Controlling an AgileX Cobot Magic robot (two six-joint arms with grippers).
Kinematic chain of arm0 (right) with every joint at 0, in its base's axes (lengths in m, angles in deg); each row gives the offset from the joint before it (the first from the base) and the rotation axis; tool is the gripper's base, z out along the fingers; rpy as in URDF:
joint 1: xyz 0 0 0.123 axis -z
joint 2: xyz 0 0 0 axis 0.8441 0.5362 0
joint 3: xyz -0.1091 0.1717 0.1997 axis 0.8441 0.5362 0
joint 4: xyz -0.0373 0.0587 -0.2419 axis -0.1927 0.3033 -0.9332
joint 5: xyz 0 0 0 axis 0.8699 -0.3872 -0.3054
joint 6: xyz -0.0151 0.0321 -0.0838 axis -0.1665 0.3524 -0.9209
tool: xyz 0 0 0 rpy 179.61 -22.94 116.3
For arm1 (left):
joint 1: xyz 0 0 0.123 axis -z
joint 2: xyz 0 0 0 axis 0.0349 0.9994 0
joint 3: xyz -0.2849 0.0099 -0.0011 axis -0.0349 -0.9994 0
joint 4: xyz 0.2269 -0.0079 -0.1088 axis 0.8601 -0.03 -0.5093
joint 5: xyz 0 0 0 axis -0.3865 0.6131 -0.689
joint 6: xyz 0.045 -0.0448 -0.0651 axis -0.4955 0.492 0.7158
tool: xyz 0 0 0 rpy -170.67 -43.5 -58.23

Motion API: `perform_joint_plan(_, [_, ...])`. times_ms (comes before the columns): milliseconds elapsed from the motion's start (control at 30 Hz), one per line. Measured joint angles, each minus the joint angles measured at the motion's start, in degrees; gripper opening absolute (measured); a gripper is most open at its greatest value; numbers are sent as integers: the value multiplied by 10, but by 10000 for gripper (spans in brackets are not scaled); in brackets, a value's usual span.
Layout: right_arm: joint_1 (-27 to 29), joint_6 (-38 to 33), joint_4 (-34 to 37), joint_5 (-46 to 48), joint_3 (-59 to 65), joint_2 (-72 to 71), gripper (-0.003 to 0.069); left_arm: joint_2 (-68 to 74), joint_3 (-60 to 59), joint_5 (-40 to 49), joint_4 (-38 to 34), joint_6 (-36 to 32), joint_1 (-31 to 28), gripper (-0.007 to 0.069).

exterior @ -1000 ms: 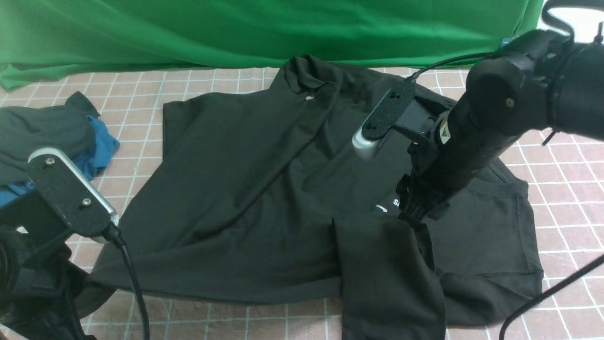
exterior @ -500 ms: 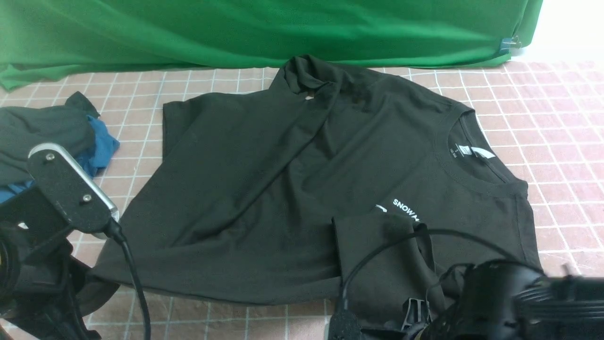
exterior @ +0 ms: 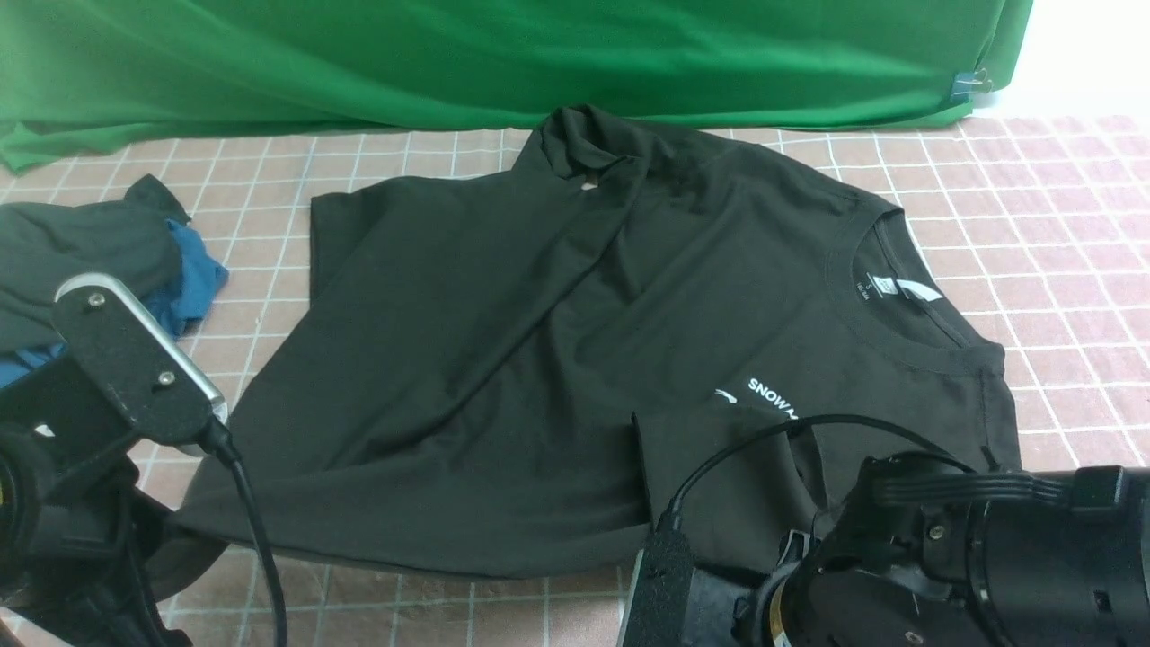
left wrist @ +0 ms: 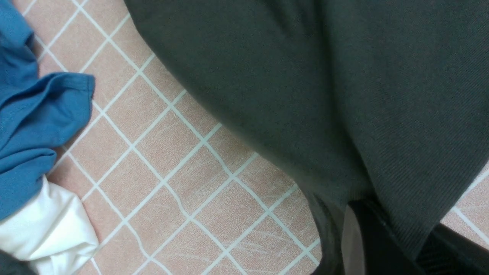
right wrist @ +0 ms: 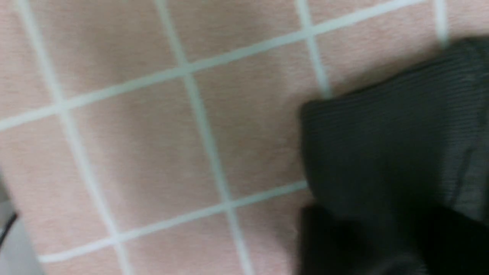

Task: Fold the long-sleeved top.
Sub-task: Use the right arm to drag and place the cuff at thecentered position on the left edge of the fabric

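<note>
The long-sleeved top (exterior: 557, 341) lies spread on the checked cloth, neckline (exterior: 898, 296) toward the right. One sleeve runs slantwise across the body. The near sleeve (exterior: 719, 485) is folded over the chest beside the white print. My left arm (exterior: 117, 377) stands at the near left corner of the top. In the left wrist view the left gripper (left wrist: 414, 252) is shut on a bunched edge of the top (left wrist: 324, 95). My right arm (exterior: 943, 557) sits low at the near right and hides its gripper. The blurred right wrist view shows black fabric (right wrist: 382, 152) by the jaws.
A dark grey-green garment (exterior: 81, 252) and a blue garment (exterior: 193, 279) are piled at the left, with a white cloth (left wrist: 46, 229) beside them. A green backdrop (exterior: 539, 54) hangs along the far edge. Pink checked cloth (exterior: 1060, 225) covers the table.
My right arm left the top's chest, dropped to the near right edge and has since come a little further into view. The folded near sleeve stays where it lay. The left arm has hardly moved.
</note>
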Motion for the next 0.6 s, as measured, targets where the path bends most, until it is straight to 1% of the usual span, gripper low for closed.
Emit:
perform_joint_plan(33, [2, -1, -8, 2, 0, -4, 237, 0, 0, 0, 0, 0, 0, 32])
perform_joint_plan(67, [3, -1, -11, 3, 0, -8, 167, 0, 0, 0, 0, 0, 0, 32])
perform_joint_plan(100, [3, -1, -11, 10, 1, -11, 130, 0, 0, 0, 0, 0, 0, 32])
perform_joint_plan(133, [3, -1, -11, 10, 1, -11, 130, 0, 0, 0, 0, 0, 0, 32])
perform_joint_plan(167, [3, 1, -6, 37, 5, -24, 116, 0, 0, 0, 0, 0, 0, 32])
perform_joint_plan(233, [3, 2, 2, 70, 7, -49, 118, 0, 0, 1, 0, 0, 0, 32])
perform_joint_plan(400, [-3, 16, 67, 183, 8, -161, 118, 0, 0, 18, -6, 0, 0, 32])
perform_joint_plan(467, [-16, 19, 97, 232, 8, -197, 118, 0, 0, 40, -11, -3, 0, 32])
perform_joint_plan(500, [-34, 26, 128, 277, 8, -227, 118, 0, 0, 65, -14, -6, 0, 32])
perform_joint_plan(567, [-71, 41, 161, 305, 9, -258, 118, 0, 0, 94, -16, -9, 0, 32])
perform_joint_plan(600, [-78, 45, 170, 307, 9, -263, 118, 0, 0, 95, -16, -9, 0, 32])
